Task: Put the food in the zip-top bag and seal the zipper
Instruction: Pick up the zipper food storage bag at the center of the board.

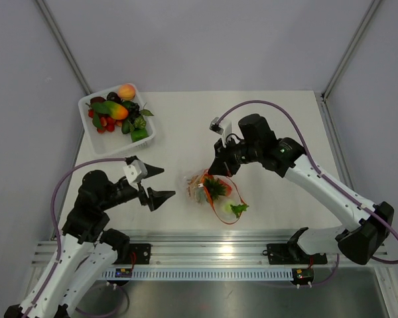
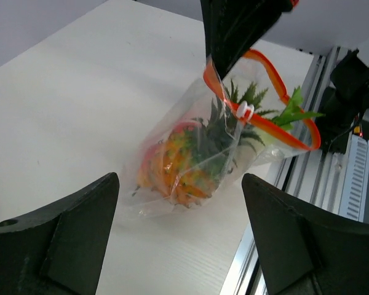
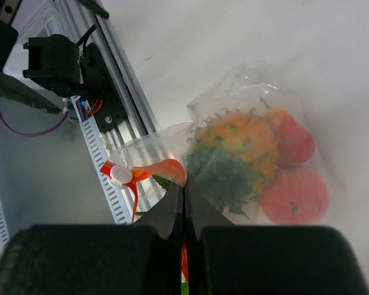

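Where the right hand (image 3: pixel 184 188) pinches the zipper (image 2: pixel 277 126), the bag (image 2: pixel 152 198) gapes open.

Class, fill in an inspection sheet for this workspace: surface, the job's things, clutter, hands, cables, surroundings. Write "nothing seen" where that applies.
Surface: white table.
Job's things: zip-top bag lies near the front edge, with the pineapple and two reddish round fruits inside; zipper open in a loop, green leaves at the mouth.
Clutter: white tray of toy fruits at the far left corner.
Hands: right hand shut on the bag's zipper edge; left hand open, left of the bag, apart from it.
Cables: a purple cable arcs over each arm, off the bag.
Surroundings: grey walls; metal rail along the near edge.
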You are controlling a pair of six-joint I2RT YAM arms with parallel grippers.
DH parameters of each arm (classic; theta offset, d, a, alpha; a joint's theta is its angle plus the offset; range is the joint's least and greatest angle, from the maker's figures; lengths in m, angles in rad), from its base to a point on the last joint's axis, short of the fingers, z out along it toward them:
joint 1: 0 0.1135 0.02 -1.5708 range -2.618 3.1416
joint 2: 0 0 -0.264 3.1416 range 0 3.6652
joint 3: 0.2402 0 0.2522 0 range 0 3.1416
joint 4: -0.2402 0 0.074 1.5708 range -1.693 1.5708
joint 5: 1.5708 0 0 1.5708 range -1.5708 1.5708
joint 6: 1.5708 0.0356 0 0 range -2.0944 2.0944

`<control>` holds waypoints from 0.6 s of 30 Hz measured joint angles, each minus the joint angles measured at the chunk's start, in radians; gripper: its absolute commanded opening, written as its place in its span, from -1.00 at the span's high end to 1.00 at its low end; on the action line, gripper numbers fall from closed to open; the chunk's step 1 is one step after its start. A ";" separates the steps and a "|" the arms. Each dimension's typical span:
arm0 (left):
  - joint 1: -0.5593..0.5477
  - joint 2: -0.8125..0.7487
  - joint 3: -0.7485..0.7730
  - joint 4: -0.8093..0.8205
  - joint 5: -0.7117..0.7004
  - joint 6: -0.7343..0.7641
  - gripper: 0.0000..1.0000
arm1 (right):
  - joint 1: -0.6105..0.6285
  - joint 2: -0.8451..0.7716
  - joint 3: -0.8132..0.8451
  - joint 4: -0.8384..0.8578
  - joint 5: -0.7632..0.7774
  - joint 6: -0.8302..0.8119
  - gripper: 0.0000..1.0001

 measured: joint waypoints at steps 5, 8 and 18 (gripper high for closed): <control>-0.054 -0.013 -0.021 -0.075 0.014 0.136 -0.51 | -0.024 0.006 0.019 -0.011 -0.060 -0.003 1.00; -0.090 0.010 -0.021 -0.095 0.018 0.182 -0.50 | -0.027 0.006 0.023 -0.012 -0.078 -0.003 1.00; -0.321 0.153 -0.021 -0.060 -0.090 0.224 -0.43 | -0.029 0.037 0.027 -0.011 -0.096 0.001 1.00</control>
